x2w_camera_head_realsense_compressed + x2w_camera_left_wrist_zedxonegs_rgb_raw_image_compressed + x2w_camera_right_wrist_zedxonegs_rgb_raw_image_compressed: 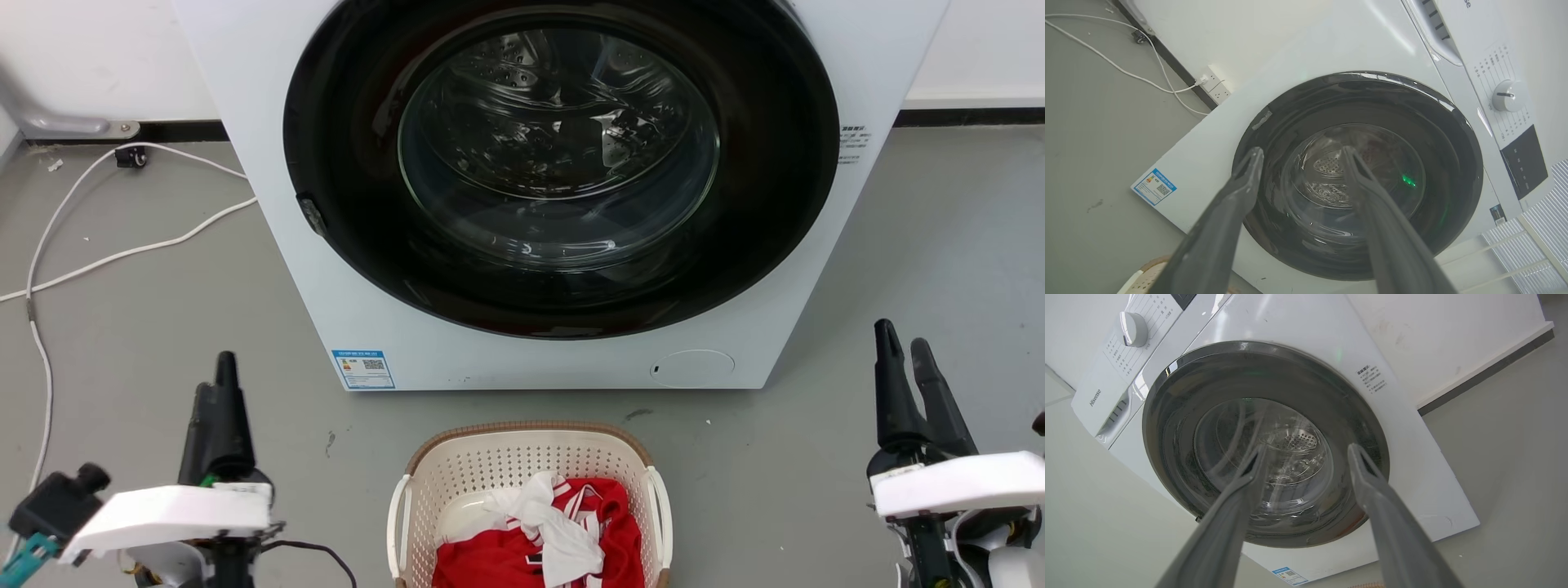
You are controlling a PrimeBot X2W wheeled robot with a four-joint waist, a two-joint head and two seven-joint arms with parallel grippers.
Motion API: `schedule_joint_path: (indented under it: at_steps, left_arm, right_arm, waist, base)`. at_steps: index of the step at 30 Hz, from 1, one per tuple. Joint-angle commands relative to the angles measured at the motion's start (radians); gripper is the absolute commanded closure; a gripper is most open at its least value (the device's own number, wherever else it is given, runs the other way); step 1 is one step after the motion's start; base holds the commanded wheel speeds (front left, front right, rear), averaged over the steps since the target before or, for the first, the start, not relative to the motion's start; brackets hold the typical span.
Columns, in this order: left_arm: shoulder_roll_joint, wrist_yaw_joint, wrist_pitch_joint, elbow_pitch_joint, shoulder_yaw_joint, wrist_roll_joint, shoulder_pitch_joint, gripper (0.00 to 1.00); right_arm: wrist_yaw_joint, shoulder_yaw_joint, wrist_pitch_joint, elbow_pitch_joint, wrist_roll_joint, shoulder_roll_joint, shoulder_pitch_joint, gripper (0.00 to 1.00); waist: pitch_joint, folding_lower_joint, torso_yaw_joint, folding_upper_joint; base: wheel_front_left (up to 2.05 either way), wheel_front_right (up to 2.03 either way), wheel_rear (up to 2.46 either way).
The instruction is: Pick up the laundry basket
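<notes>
The laundry basket point(498, 462) sits on the grey floor at the bottom middle of the head view, just in front of the washing machine. It is cream with perforated walls, a brown rim and white side handles, and holds red and white clothes point(563, 531). My left gripper point(224, 363) hovers to the basket's left, open and empty, its fingers pointing at the machine. My right gripper point(902, 335) hovers to the basket's right, also open and empty. In the wrist views the left gripper point(1302, 152) and right gripper point(1306, 449) both frame the machine's door. A corner of the basket point(1147, 271) peeks in at the bottom left.
The white washing machine point(310, 310) stands close behind the basket with its round dark door point(563, 163) shut. A white cable point(122, 253) trails over the floor at the left to a wall socket point(1214, 87). Bare grey floor lies on both sides of the basket.
</notes>
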Motion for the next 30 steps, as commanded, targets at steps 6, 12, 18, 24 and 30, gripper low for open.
schedule_joint_path:
  at_steps: [6,12,18,24,30]
  left_arm:
    - [0.004,0.021,-0.025,-0.068,-0.085,0.189,0.019,0.0]
    - [0.005,0.017,-0.042,-0.087,-0.154,0.332,0.028,0.0]
    - [0.013,0.034,-0.06,-0.085,-0.206,0.46,0.03,0.0]
    - [0.054,0.081,-0.076,-0.086,-0.289,0.56,0.027,0.0]
    - [0.092,0.152,-0.091,-0.075,-0.354,0.619,0.031,0.0]
  right_arm:
    - [0.0,0.019,-0.024,-0.045,-0.134,-0.003,-0.005,0.0]
    - [0.0,0.044,-0.042,-0.043,-0.236,-0.003,0.007,0.0]
    - [0.0,0.06,-0.059,-0.028,-0.339,-0.003,0.014,0.0]
    - [0.0,0.068,-0.075,-0.013,-0.419,-0.003,0.018,0.0]
    - [0.0,0.073,-0.091,0.004,-0.491,-0.003,0.027,0.0]
  waist:
    - [0.003,0.0,-0.001,0.0]
    - [0.005,0.0,-0.003,0.0]
    - [0.007,0.0,-0.005,0.0]
    - [0.008,0.0,-0.007,0.0]
    - [0.002,0.0,-0.01,0.0]
  base:
    - [0.0,0.0,0.0]
    - [0.0,0.0,0.0]
    - [0.0,0.0,0.0]
    - [0.0,0.0,0.0]
    - [0.0,0.0,0.0]
